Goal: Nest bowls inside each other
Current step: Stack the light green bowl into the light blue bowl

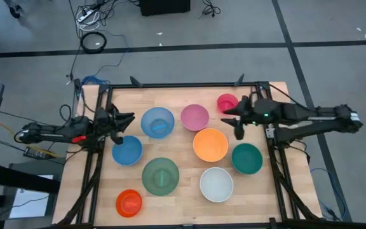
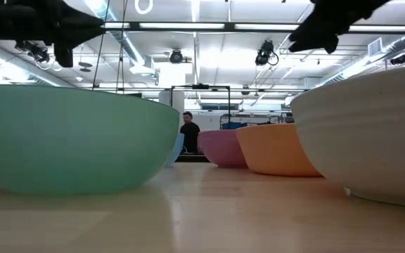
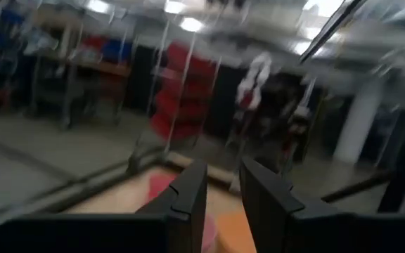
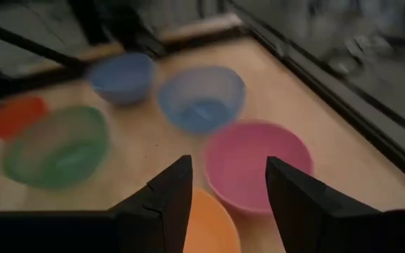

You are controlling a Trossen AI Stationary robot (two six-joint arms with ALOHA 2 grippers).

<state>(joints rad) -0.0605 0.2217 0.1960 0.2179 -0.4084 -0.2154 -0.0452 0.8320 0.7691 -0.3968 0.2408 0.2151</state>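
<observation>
Wooden table [image 1: 183, 200]: nine separate bowls.
Right gripper [image 1: 237, 124]: fingers apart, empty, between small pinkish-red bowl [image 1: 227, 102] and teal bowl.
Left gripper [image 1: 124, 121]: fingers parted, empty, beside light blue bowl [image 1: 157, 122].

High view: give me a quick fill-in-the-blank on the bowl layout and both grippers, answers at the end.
1. The right gripper hovers, jaws open and empty, between the small pinkish-red bowl and the ____ bowl.
2. The left gripper holds ____.
3. The red-orange bowl sits nearest the table's front-____ corner.
4. The white bowl sits directly in front of the orange bowl and beside the ____ bowl.

Missing words: teal; nothing; left; green
</observation>
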